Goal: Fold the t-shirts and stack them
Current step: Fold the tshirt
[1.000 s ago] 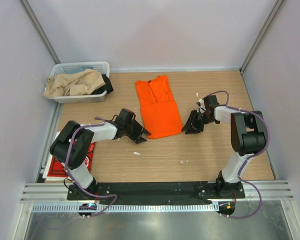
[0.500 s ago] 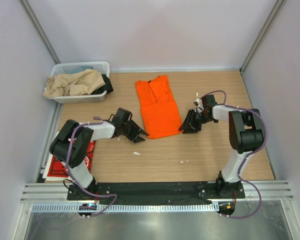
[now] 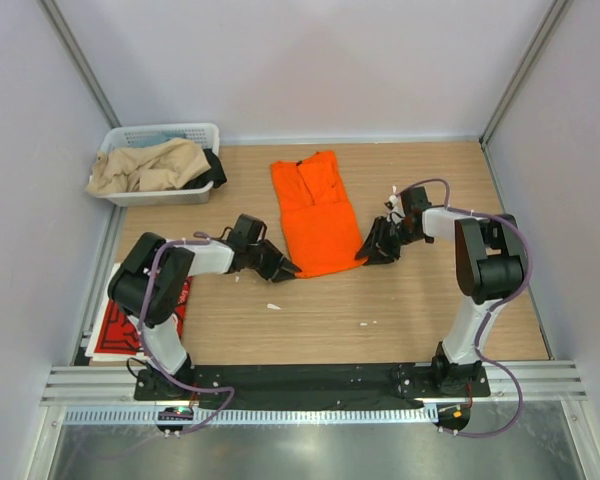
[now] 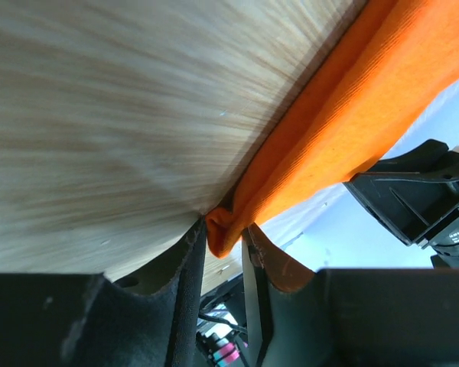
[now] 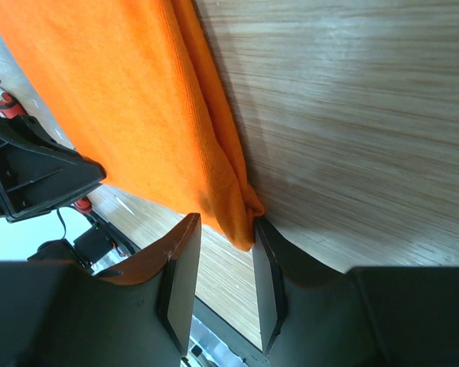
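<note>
Two near corners of the orange tee (image 3: 315,215) are between closing fingers at once. The tee lies in the middle of the table (image 3: 430,300) as a long narrow strip, collar toward 12 o'clock and hem toward 6, its sides apparently turned in. The left gripper (image 3: 285,268) sits low at the 7 o'clock corner. In its wrist view the bunched tip of cloth lies between the two fingers (image 4: 190,256), which are still closing on the corner. The right gripper (image 3: 368,252) is at the 5 o'clock corner. There the folded edge fills the gap at the fingertips (image 5: 185,252), but it is not pinched yet either, and is less deeply seated.

A red tee (image 3: 108,325) lies at 8 o'clock, partly under the left arm. How it is folded cannot be told. A white basket (image 3: 150,197) with beige cloth stands at 10 o'clock.

The step in hand looks like the crosswise fold, hem to collar. The next move calls for both arms to lift together and carry the hem toward 12 o'clock at an even pace. The cloth between them should stay taut so the layers do not slide apart, and the shallow right grip may slip.
</note>
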